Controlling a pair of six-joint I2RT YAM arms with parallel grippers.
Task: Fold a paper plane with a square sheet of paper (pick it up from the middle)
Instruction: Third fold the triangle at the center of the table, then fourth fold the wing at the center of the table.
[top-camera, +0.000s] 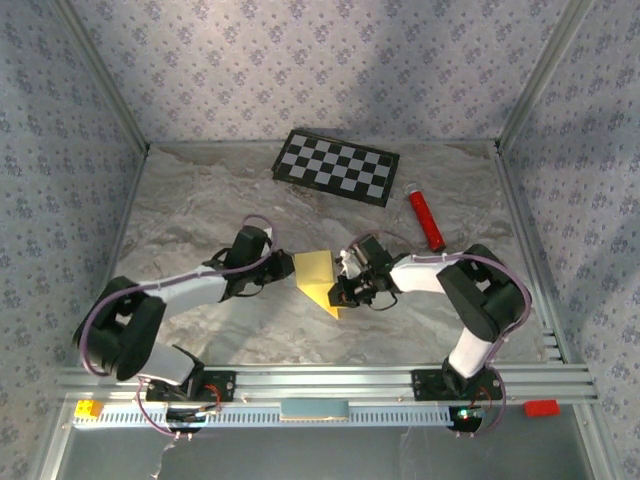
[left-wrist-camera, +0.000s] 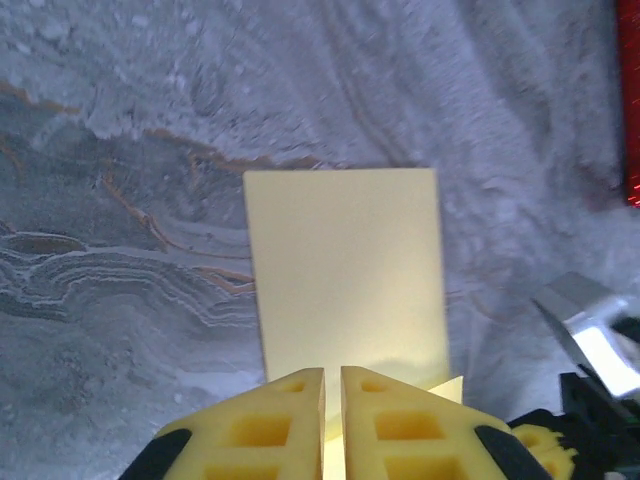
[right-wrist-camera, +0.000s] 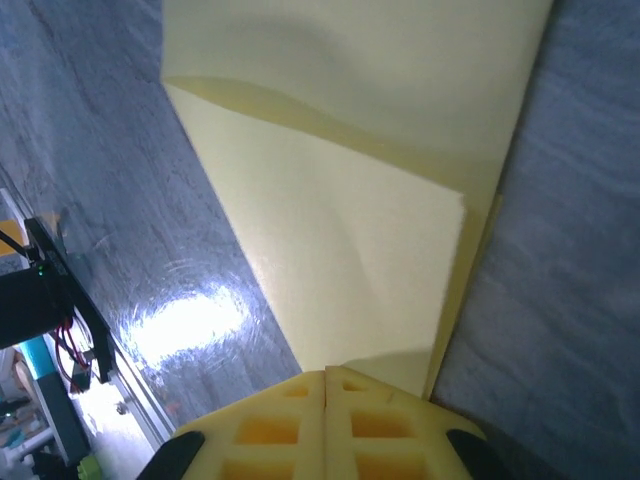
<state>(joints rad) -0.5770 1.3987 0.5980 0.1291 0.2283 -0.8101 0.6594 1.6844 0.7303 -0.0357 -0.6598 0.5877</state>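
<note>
The pale-yellow sheet of paper lies partly folded mid-table, one corner pointing toward the arms. In the left wrist view the paper lies flat as a tall rectangle. My left gripper hovers over its near edge with fingers almost together and nothing visibly pinched. It meets the sheet from the left. In the right wrist view a folded flap of the paper curves up over the lower layer and runs into my right gripper, which is shut on it. That gripper is at the sheet's right edge.
A black-and-white checkerboard panel lies at the back. A red tube rests to its right, and its edge shows at the right margin. Metal rails run along the near edge. Patterned walls enclose the table.
</note>
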